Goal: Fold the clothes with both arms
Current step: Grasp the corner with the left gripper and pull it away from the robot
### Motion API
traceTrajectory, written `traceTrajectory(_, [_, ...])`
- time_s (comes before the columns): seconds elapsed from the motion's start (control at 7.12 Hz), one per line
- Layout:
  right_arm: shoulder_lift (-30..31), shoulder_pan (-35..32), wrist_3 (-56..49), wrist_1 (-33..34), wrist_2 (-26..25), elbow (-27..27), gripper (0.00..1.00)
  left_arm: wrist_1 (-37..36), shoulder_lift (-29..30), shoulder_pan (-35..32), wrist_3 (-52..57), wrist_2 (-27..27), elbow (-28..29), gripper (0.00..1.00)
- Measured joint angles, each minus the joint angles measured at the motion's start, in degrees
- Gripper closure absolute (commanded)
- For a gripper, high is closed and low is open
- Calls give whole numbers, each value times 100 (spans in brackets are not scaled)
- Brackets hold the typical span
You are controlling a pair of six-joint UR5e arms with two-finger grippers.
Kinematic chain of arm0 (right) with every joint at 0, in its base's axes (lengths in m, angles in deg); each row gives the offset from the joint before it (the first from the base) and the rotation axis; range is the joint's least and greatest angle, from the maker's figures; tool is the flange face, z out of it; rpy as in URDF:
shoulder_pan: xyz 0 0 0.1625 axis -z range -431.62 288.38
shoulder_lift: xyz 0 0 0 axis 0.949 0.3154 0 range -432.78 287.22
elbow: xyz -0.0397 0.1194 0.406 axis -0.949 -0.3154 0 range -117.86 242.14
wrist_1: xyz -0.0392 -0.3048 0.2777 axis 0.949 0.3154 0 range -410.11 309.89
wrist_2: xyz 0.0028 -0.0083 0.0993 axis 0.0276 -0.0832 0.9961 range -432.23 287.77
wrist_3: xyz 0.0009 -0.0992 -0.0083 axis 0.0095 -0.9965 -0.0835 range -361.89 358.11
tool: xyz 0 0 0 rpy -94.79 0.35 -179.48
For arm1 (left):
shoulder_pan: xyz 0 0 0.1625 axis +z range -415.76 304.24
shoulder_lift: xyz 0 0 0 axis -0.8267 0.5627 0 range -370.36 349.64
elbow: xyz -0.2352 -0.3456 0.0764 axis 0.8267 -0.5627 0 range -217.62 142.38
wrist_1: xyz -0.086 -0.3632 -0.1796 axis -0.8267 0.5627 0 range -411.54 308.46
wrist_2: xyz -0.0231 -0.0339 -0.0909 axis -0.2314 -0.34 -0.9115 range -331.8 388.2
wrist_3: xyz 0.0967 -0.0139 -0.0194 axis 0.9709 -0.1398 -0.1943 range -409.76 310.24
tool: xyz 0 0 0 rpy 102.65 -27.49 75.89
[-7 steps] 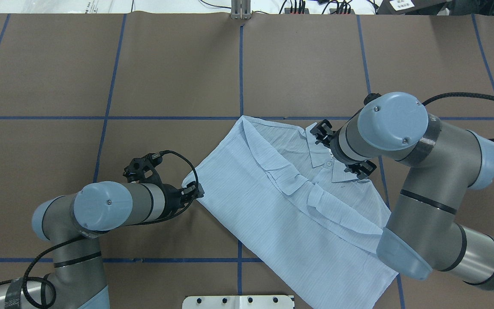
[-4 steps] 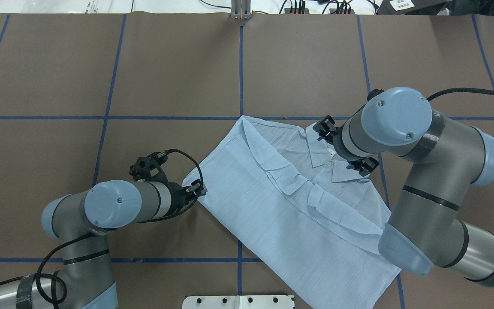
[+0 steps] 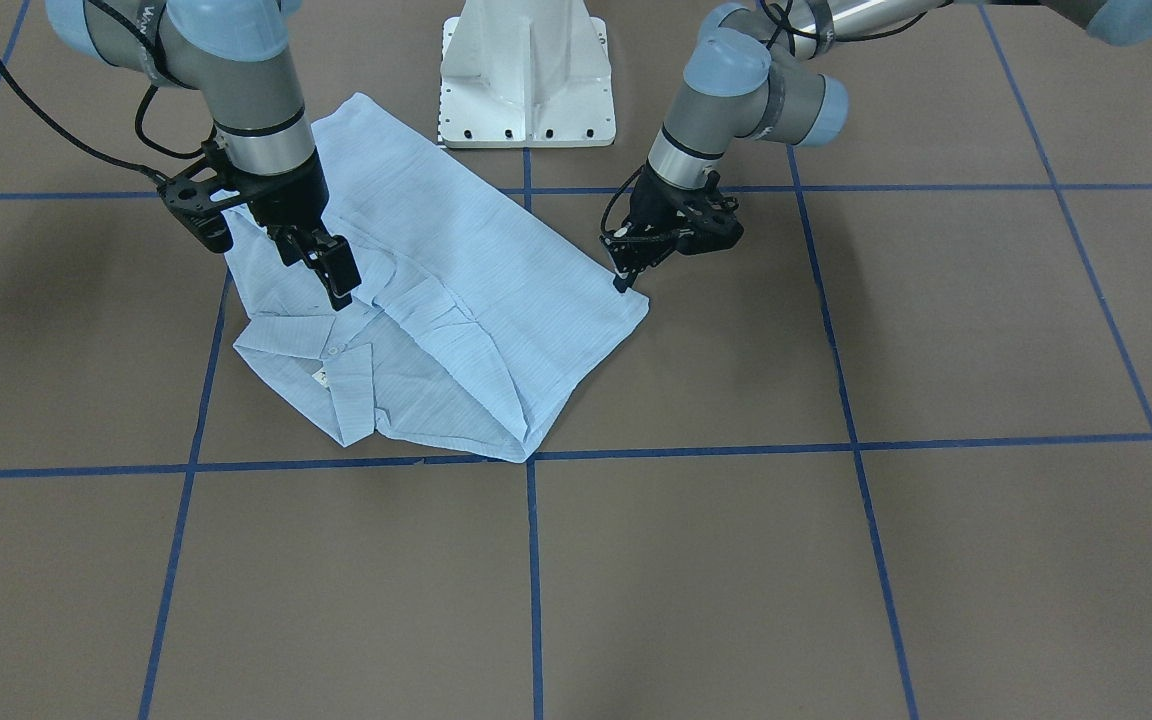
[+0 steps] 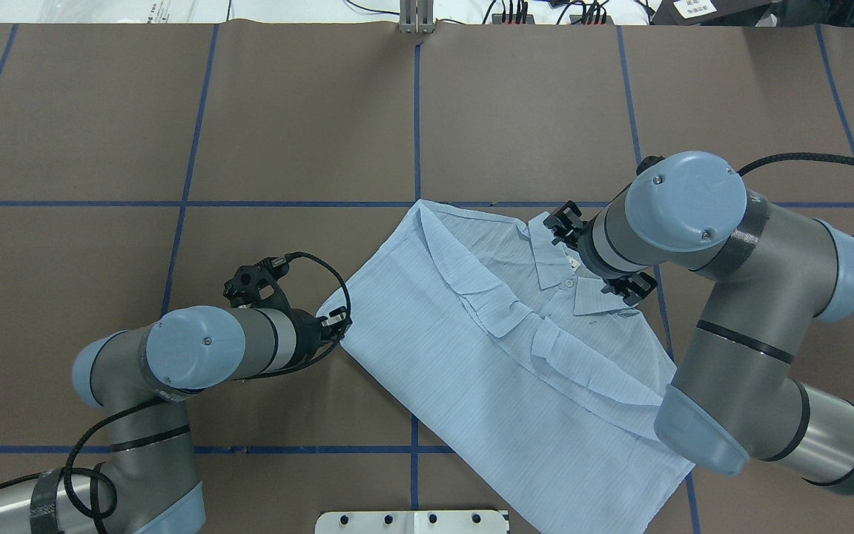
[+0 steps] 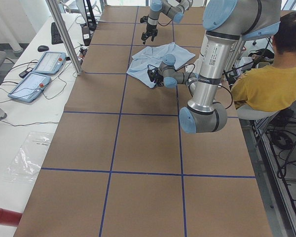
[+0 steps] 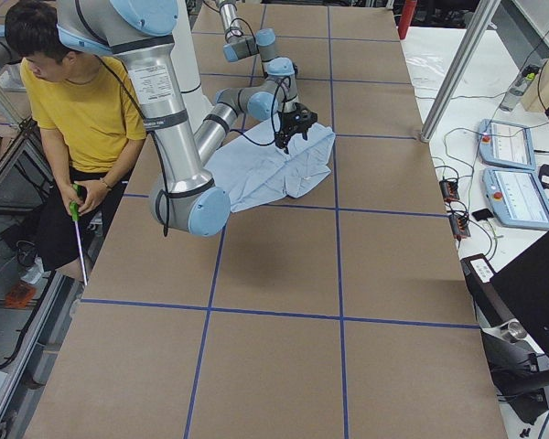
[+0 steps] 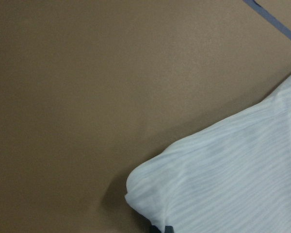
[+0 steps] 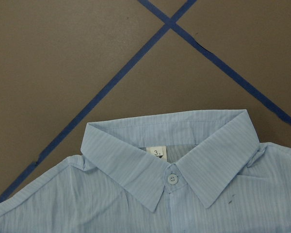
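The light blue striped shirt (image 4: 486, 348) lies partly folded on the brown table, collar (image 8: 208, 160) toward the far right, white neck label (image 8: 157, 152) showing. It also shows in the front view (image 3: 456, 290). My left gripper (image 4: 339, 324) sits low at the shirt's left corner and looks shut on that edge; in the front view it (image 3: 624, 275) touches the cloth's edge. The left wrist view shows the rounded corner (image 7: 223, 184) slightly raised. My right gripper (image 3: 321, 268) is open and empty, well above the shirt front behind the collar.
The white pedestal base (image 3: 526, 70) stands at the near table edge beside the shirt's hem. Blue tape lines (image 4: 416, 126) grid the table. A seated person in yellow (image 6: 73, 101) is beside the robot. Teach pendants (image 5: 39, 71) lie on the side desk.
The left gripper has closed at the shirt corner, which is now slightly lifted. The right wrist has barely moved.
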State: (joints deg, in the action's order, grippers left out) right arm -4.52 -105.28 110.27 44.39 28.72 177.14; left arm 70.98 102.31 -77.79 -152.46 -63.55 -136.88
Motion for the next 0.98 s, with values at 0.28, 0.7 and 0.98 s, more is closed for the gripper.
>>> traceTrajectory(0.28, [31,1,-90,0,-5,-5,0,43,245,-674,452,-17,282,100])
traceTrajectory(0.7, [44,18,-146,-2,-5,18,0,392,1744,-1849,815,-55,2249,100])
traceTrajectory(0.98, [-2,47,-143,-7,-6,20,0,1151,2596,-2245,1196,-58,3816,40])
